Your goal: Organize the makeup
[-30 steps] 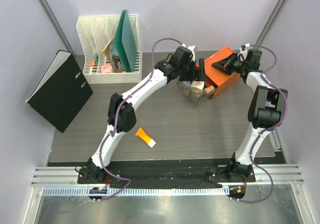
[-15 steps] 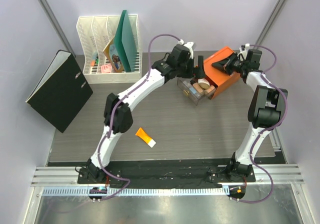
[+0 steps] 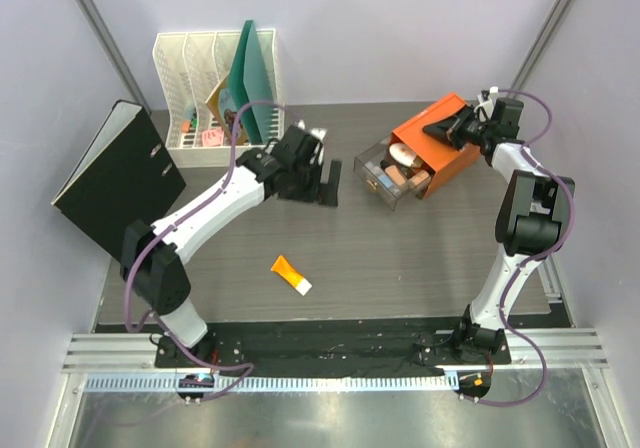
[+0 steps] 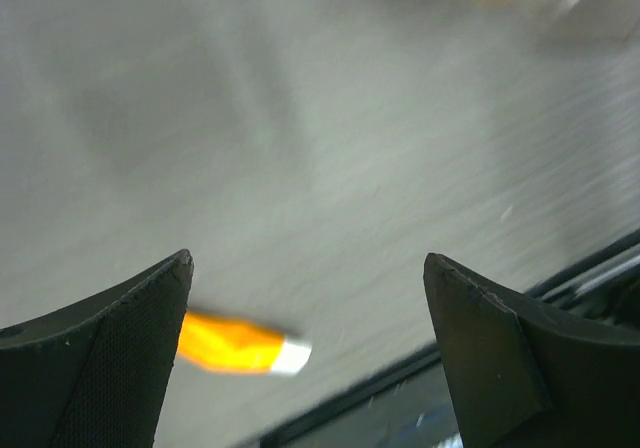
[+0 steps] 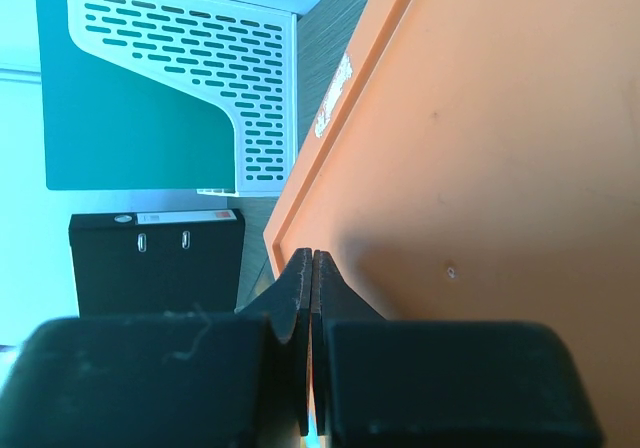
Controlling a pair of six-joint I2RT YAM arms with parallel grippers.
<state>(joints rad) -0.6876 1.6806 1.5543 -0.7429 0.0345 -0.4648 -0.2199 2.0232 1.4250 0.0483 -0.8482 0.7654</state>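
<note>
**While one tube lies loose, other makeup sits in the open drawer**

As I look down from the overhead camera, my left end effector [image 3: 326, 182] hangs over the middle of the desk [image 3: 430, 258]. Its fingers are spread wide with nothing between them. Its blurred wrist view shows the orange tube [image 3: 291, 275], white cap to the right, lying flat on the desk. The tube is near the front edge, well apart from everything else.

My right end effector [image 3: 445, 128] sits at the top of the orange box [image 3: 452, 164] at the far right, fingers pressed together and pinching nothing. A clear drawer [image 3: 372, 180] sticks out of the box toward the left arm. In it lie a white oval compact [image 3: 404, 154] and peach bottles [image 3: 416, 177], crowded together; I cannot make out the smaller pieces.

At the far left stand a white file rack [image 3: 190, 78] holding a green folder [image 3: 255, 73] and a tilted black binder [image 3: 120, 183].
</note>
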